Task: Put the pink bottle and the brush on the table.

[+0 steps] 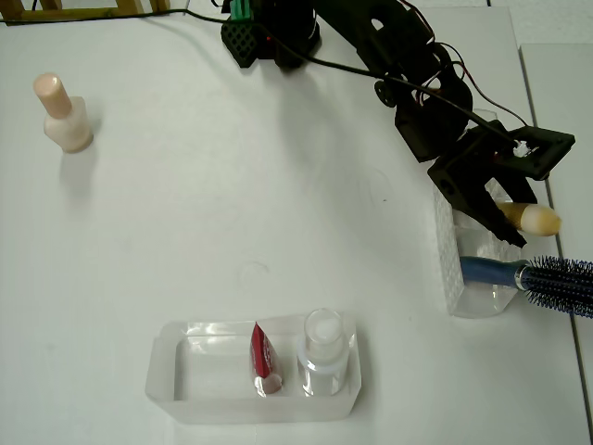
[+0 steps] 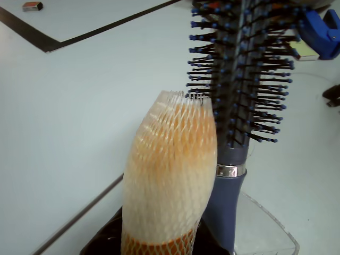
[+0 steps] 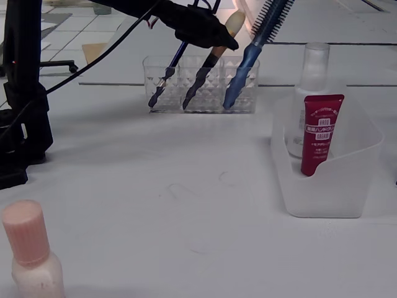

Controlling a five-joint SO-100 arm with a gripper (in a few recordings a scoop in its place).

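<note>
From overhead, the pink bottle [image 1: 62,115] already stands upright on the table [image 1: 232,204], far left and well apart from everything else, so that half looks done. The gripper [image 1: 496,206] is over the clear holder [image 1: 451,264] at the table's right edge, reaching onto the brush [image 1: 528,219], whose cream tip pokes out past it. The hairbrush [image 1: 542,277] lies just beside it in the same holder. The jaws seem closed around the brush handle, though I can't be sure from here.

In the wrist view the brush tip [image 2: 170,175], wrapped in netting, sits close to the lens, with the hairbrush [image 2: 234,106] touching or nearly touching its right side. The bristles could snag on the way up.

From the fixed view the gripper [image 3: 214,38] sits on the brush [image 3: 208,71], which leans in the middle slot of the holder [image 3: 201,87]. Next comes a lift along the handle's lean, then a swing to the open table [image 3: 155,186], away from the tray [image 3: 329,180].
</note>
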